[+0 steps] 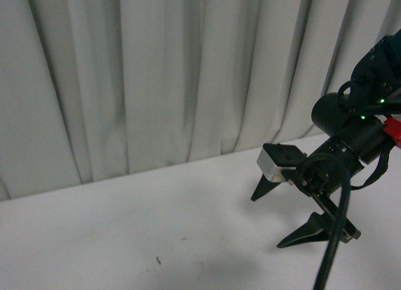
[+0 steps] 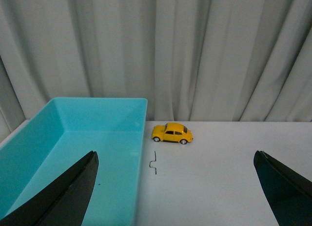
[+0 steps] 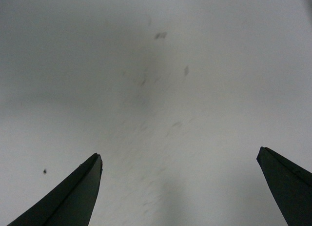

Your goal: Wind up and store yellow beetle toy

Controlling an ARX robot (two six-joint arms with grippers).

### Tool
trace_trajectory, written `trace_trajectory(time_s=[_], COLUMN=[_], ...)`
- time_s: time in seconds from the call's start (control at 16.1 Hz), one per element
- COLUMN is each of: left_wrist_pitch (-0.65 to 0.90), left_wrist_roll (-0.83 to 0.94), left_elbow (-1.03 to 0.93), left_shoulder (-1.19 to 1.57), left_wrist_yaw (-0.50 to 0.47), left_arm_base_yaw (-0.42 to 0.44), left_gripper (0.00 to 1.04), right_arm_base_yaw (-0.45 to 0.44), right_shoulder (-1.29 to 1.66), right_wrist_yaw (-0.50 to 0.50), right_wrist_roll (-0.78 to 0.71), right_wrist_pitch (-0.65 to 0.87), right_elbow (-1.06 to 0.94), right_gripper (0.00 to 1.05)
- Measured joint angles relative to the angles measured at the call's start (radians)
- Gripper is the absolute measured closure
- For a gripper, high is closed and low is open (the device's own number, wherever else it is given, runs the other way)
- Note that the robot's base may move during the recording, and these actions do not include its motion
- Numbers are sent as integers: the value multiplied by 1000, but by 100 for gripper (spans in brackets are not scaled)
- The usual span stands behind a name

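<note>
The yellow beetle toy (image 2: 172, 133) stands on its wheels on the white table, side-on, close to the curtain and just beside the far corner of a turquoise bin (image 2: 73, 143). It shows only in the left wrist view. My left gripper (image 2: 175, 160) is open and empty, well short of the toy, its fingers (image 2: 73, 192) wide apart. My right gripper (image 1: 268, 218) is open and empty, hovering low over bare table at the right of the front view; it also shows in the right wrist view (image 3: 179, 157), over bare scuffed tabletop. The toy is out of the front view.
A grey curtain (image 1: 156, 77) hangs behind the table's far edge. A small bent black wire (image 2: 154, 162) lies on the table between my left gripper and the toy. A tiny dark speck (image 1: 158, 260) marks the tabletop in the front view.
</note>
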Motion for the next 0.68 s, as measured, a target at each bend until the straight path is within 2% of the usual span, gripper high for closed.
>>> trace_trajectory(time_s=[0.12, 0.19, 0.31, 0.37, 0.43, 0.5, 0.56, 0.68], left_wrist_pitch=[0, 0, 0, 0, 0, 0, 0, 0], left_wrist_roll=[0, 0, 0, 0, 0, 0, 0, 0], left_elbow=[0, 0, 0, 0, 0, 0, 0, 0], left_shoulder=[0, 0, 0, 0, 0, 0, 0, 0], left_wrist_yaw=[0, 0, 0, -1, 0, 1, 0, 0], left_arm_base_yaw=[0, 0, 0, 0, 0, 0, 0, 0], left_gripper=[7, 7, 7, 7, 7, 7, 7, 7], right_arm_base_yaw=[16, 15, 10, 38, 73, 109, 123, 142], right_shoulder=[-149, -279, -326, -419, -529, -639, -720, -849], right_wrist_yaw=[-100, -159, -166, 71, 276, 443, 556, 631], right_wrist_roll=[-4, -10, -5, 174, 436, 767, 1055, 1479], right_wrist_pitch=[-41, -120, -88, 353, 668, 967, 1174, 1439], right_elbow=[39, 90, 140, -32, -249, -457, -576, -746], right_gripper=[7, 7, 7, 16, 27, 40, 51, 74])
